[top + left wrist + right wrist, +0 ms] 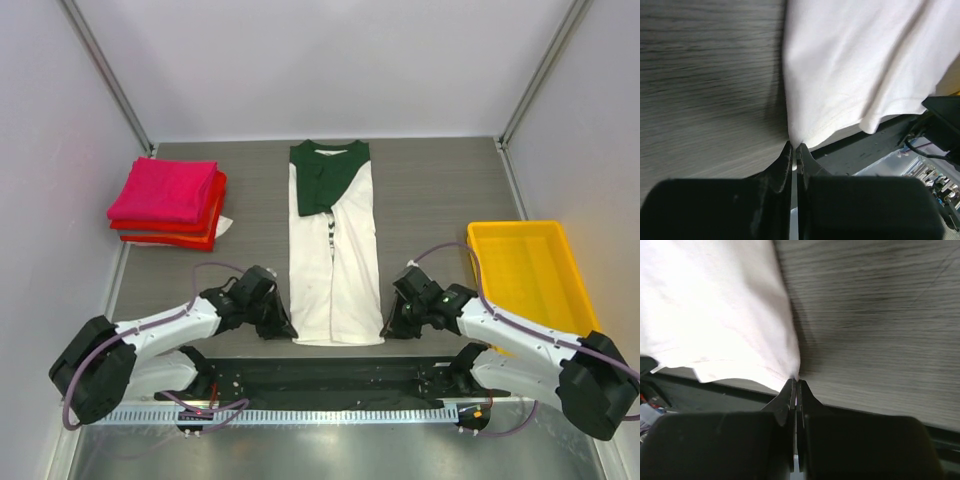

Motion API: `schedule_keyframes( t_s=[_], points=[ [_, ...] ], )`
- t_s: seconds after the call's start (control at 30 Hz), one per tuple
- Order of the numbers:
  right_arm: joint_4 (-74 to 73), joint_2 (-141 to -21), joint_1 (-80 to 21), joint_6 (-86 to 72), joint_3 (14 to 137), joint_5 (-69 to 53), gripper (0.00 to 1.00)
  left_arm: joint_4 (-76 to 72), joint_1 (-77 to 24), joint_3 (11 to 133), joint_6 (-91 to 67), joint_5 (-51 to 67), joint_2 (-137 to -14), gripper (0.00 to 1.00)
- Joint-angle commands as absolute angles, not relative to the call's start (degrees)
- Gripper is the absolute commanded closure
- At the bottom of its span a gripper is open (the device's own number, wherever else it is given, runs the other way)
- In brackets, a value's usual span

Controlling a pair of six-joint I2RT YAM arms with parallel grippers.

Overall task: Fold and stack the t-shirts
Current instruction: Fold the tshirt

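A cream-white t-shirt (334, 270) with a dark green collar and sleeve part lies lengthwise in the middle of the table, folded into a narrow strip. My left gripper (288, 333) is shut on its near-left hem corner (796, 137). My right gripper (385, 331) is shut on its near-right hem corner (794, 372). Both corners sit just above the table. A stack of folded t-shirts, magenta-pink (165, 190) on top of red (172, 232), lies at the far left.
A yellow plastic tray (530, 275) stands at the right, close behind my right arm. A dark strip (330, 375) runs along the near table edge between the arm bases. Grey walls close in the table on three sides.
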State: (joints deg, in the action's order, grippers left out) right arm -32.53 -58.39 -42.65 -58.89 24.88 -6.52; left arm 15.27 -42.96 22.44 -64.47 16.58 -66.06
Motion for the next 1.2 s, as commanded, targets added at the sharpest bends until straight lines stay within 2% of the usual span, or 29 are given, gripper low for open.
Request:
schedule_keyframes(
  t_s=[0.0,0.1,0.27,0.53,0.8,1.17],
  points=[
    [-34.8,-55.46,-43.07,-58.8,31.54,-3.88,0.99,20.38,-42.98,29.34,-63.28,14.5,-63.28,1.0],
    [-38.49,-56.69,-42.45,-55.99,38.04,-0.45,0.99,22.24,-41.58,33.04,-62.49,15.46,-62.67,1.0],
    [-39.73,-63.18,-37.45,-48.27,47.45,3.95,0.99,19.17,-33.68,37.6,-61.53,17.75,-65.02,1.0],
    [-32.61,-81.9,-26.46,-39.91,61.24,-1.12,0.99,13.36,-22.16,47.18,-60.12,15.12,-76.89,1.0],
    [-31.03,-99.21,-23.03,-38.85,77.33,-2.99,0.99,11.69,-18.37,61.25,-59.5,15.2,-92.1,1.0],
    [-31.02,-108.89,-17.85,-38.32,87.71,-5.1,0.99,10.11,-16.26,72.58,-60.03,17.49,-104.14,1.0]
  ],
)
